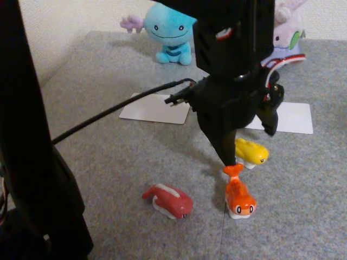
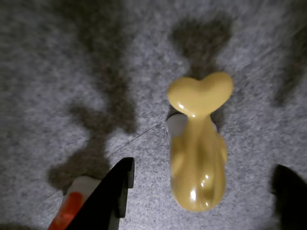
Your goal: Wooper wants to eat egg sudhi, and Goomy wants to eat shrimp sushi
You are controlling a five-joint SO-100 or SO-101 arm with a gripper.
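From my remote station, fixed view: the gripper point(image 1: 232, 157) hangs low over the grey mat point(image 1: 119, 173), its tip just beside the egg sudhi point(image 1: 251, 151). The shrimp sushi point(image 1: 238, 196) lies just in front of the egg sudhi, the red sushi toy point(image 1: 169, 201) farther left. Wooper point(image 1: 169, 30) and Goomy point(image 1: 284, 32) sit well behind it, each behind a white card point(image 1: 154, 108). Wrist view: jaws apart, straddling the egg sudhi point(image 2: 197, 143) without touching it
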